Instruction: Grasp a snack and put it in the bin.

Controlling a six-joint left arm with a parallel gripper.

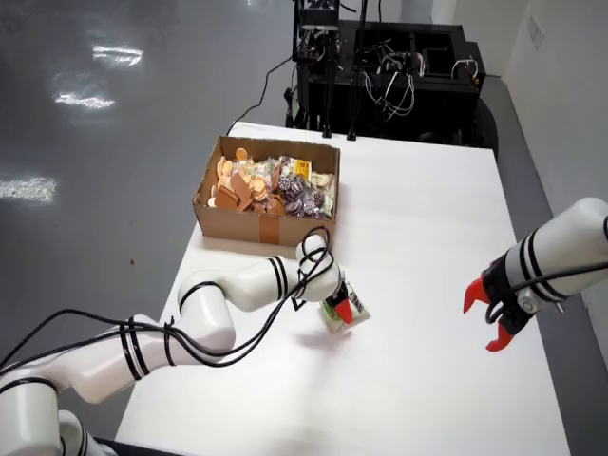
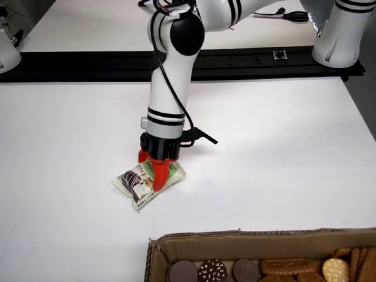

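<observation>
In the low view across the table, the box [image 2: 258, 258] of biscuits sits nearest. Beyond it a snack [image 2: 147, 181] lies flat on the white table [image 2: 282, 153], well apart from the box. The gripper [image 2: 155, 171] stands upright over the snack, red fingers [image 2: 159, 174] straddling the packet; whether they pinch it I cannot tell. In the view from above, a second arm [image 1: 546, 261] hangs at right.

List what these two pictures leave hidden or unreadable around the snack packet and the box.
- Gripper grip: the red jaws straddle the snack packet; neither view shows whether they have closed.
- Packet print: too small to read in both views.
- Cardboard box: cut off by the low view's bottom edge.
- Packet in the high view: partly covered by the gripper.
</observation>
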